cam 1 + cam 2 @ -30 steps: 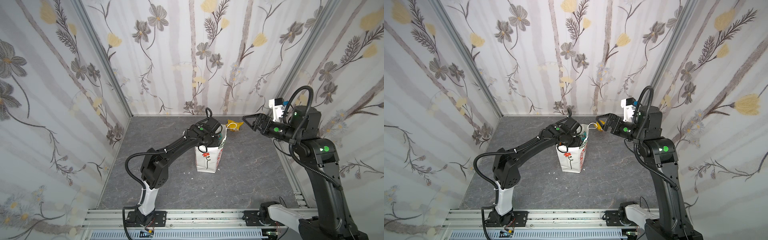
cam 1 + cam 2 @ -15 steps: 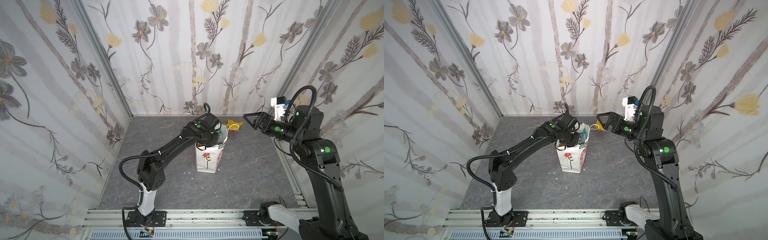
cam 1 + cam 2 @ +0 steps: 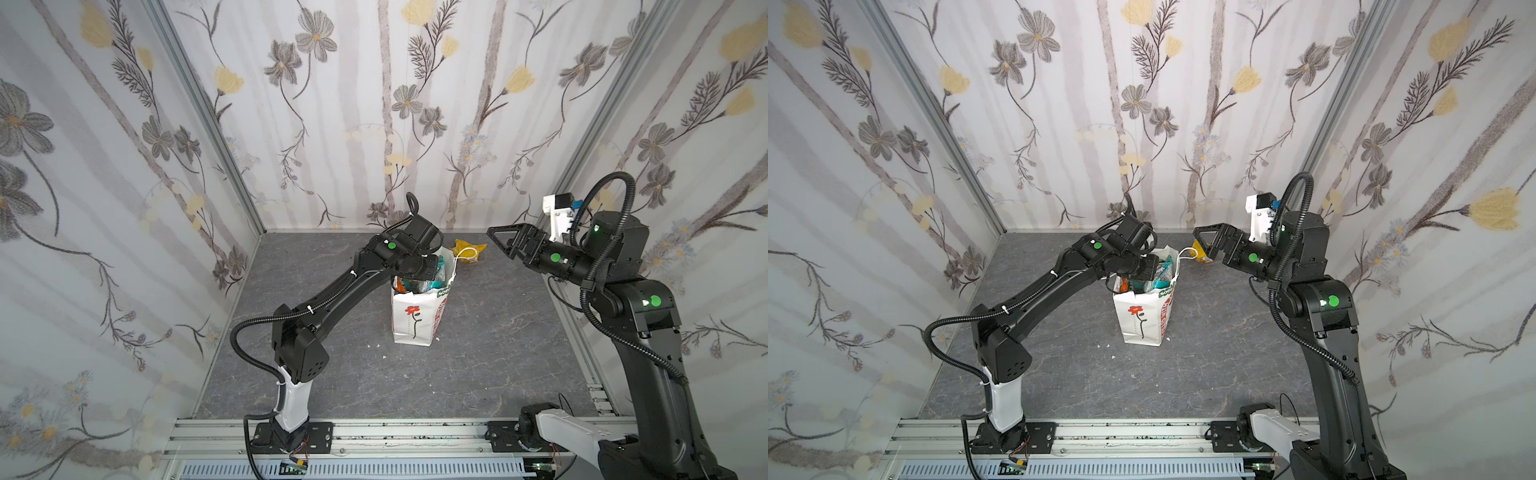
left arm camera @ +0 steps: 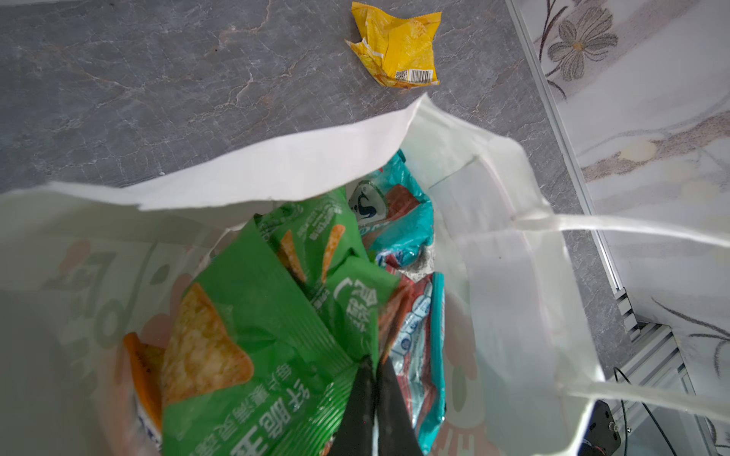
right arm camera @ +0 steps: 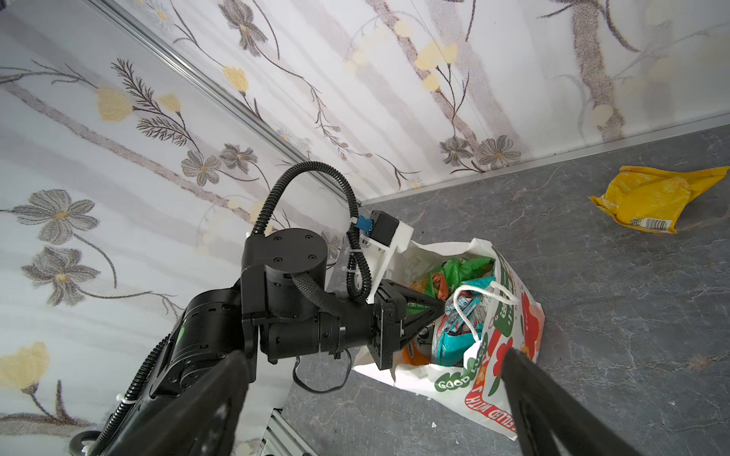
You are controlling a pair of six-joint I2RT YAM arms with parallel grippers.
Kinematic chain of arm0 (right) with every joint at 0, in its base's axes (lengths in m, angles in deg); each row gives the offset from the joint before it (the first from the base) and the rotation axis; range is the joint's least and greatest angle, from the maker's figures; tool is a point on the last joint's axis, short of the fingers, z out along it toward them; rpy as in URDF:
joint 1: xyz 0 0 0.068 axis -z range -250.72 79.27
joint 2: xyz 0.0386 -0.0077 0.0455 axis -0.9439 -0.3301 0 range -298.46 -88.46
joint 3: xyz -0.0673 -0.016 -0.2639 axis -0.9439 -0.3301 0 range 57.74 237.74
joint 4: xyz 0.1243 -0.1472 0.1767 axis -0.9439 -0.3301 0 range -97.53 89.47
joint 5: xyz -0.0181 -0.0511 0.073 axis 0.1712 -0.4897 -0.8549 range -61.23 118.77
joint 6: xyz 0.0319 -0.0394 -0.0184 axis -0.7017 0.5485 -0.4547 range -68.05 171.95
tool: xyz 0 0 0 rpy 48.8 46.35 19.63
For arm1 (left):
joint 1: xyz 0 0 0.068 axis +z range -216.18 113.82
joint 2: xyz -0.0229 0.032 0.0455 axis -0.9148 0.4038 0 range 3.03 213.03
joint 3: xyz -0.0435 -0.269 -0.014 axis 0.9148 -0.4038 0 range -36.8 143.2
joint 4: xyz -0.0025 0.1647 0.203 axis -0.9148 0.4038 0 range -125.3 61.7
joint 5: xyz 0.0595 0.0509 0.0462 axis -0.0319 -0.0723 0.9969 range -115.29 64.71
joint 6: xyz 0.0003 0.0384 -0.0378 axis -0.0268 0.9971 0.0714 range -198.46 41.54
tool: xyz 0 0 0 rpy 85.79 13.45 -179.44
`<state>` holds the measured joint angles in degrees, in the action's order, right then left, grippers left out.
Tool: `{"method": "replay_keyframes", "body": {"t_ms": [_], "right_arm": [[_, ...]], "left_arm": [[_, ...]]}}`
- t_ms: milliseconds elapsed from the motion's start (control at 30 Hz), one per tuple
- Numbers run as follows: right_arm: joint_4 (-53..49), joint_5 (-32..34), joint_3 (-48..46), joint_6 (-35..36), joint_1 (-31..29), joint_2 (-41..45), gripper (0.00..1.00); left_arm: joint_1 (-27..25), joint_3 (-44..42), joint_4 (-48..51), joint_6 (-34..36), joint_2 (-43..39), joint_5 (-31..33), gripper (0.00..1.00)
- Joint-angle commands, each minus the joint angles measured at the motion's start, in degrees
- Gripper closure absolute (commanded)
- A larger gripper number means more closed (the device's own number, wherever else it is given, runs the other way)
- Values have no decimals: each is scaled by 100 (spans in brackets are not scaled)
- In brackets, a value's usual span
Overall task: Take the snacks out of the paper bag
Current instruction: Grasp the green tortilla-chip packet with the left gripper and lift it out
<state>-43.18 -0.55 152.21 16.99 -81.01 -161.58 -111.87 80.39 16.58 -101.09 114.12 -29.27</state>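
The white paper bag with a red flower stands upright mid-table, mouth open. Several snacks lie inside: a green packet, a teal one, an orange one. A yellow packet lies on the table behind the bag. My left gripper reaches into the bag's mouth, shut, its tips pinching the green packet's edge. My right gripper hovers open and empty, right of the bag, above the yellow packet.
The bag's cord handles hang loose at its right side. Papered walls close in the back and both sides. A metal rail runs along the front edge. Small white scraps lie beside the bag.
My left wrist has shifted slightly left and up at the bag's mouth, still shut. The right gripper has risen a little and stays open.
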Motion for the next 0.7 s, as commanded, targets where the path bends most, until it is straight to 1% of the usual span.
{"method": "replay_keyframes", "body": {"t_ms": [0,433,667], "right_arm": [[326,86,-17,-50,-9,0,1],[411,49,-35,-70,-9,-53,1],[507,111,-43,-64,-9,-88,1]], "left_arm": [[7,103,10,57,-135,91,100],[11,50,95,189,-603,137,100],[11,375,77,220,-863,0,100]]}}
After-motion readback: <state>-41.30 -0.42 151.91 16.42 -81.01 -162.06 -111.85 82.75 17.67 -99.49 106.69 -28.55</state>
